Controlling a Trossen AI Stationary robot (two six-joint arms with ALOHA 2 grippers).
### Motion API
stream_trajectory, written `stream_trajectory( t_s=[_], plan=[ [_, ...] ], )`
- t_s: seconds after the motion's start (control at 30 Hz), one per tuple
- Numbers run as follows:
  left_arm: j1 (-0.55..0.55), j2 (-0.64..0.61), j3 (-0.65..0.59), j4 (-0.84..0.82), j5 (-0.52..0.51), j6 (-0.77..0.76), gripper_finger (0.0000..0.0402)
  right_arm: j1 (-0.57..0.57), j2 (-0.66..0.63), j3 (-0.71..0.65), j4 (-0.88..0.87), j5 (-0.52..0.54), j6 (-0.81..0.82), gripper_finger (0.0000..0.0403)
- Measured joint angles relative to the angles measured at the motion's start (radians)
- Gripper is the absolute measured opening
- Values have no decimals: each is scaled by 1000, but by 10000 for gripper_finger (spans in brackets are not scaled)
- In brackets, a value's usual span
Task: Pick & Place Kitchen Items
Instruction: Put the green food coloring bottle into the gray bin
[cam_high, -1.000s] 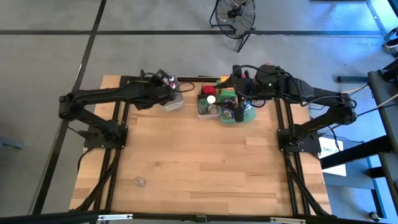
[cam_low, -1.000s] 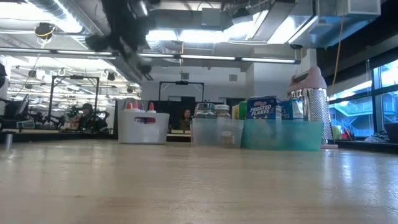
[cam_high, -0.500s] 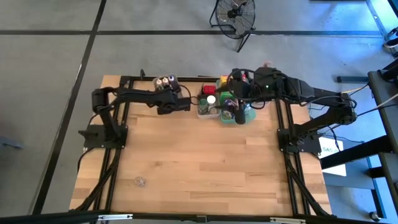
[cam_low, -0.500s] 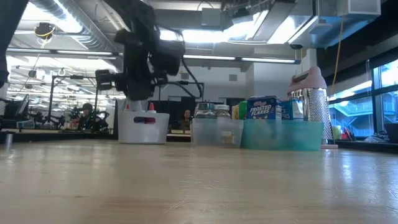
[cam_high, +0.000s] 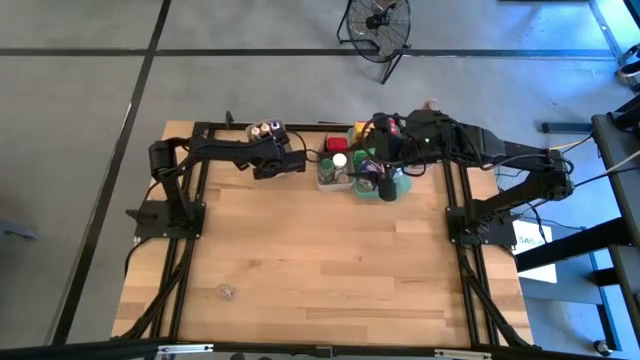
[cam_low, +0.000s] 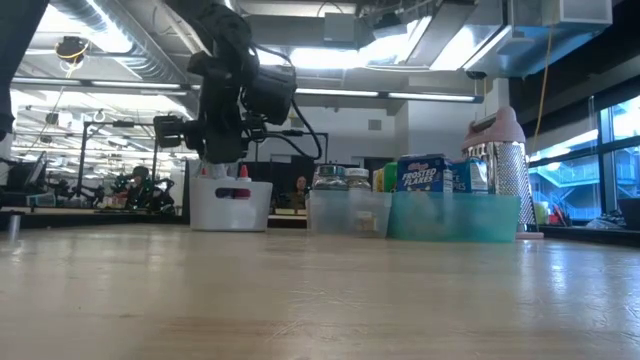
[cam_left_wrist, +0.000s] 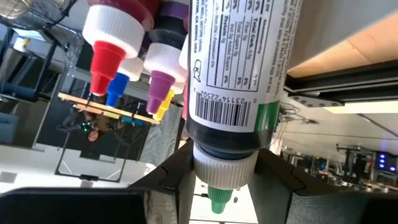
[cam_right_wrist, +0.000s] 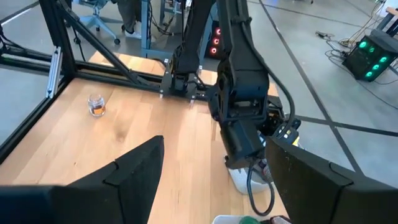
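Observation:
My left gripper (cam_high: 290, 161) hangs just over the white bin (cam_low: 230, 205) at the table's far edge, shut on a small labelled bottle (cam_left_wrist: 239, 68) with a white cap and green tip. Other small bottles (cam_left_wrist: 109, 46) with red, blue, purple and yellow tips stand in that bin. My right gripper (cam_high: 385, 182) is open over the teal tray (cam_low: 455, 216), touching nothing. Jars with red and white caps (cam_high: 336, 152) fill the clear bin (cam_low: 348, 213) beside it. A blue cereal box (cam_low: 423, 172) stands in the tray. My left gripper (cam_left_wrist: 224, 180) pinches the bottle's white cap (cam_left_wrist: 224, 169) between its two fingers (cam_left_wrist: 180, 180), one on each side. The fingers come at it about level and lie across the bottle. The bottle stays parallel to the other bottles; its base is out of the picture.
A tall grey grater with a pink top (cam_low: 497, 165) stands at the tray's right end. A lone small jar (cam_high: 226, 291) sits near the table's near left corner. Bare wooden table top (cam_high: 330, 250) stretches from the bins to the near edge.
My left arm folded at the elbow. Its gripper came down from high above to just over the white bin and shifted a little toward the table's right. In the last half second it barely moved. The right gripper stayed over the teal tray.

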Motion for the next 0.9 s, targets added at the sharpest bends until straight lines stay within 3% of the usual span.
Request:
stream_trajectory(
  t_s=[0.6, 0.9],
  plan=[
    [-56, 51, 0, -30, -2, -27, 123, 0, 0, 0, -74, -1, -9, 282],
    [-57, 72, 0, -34, 51, -73, 127, 0, 0, 0, -89, -10, -12, 282]
  ],
)
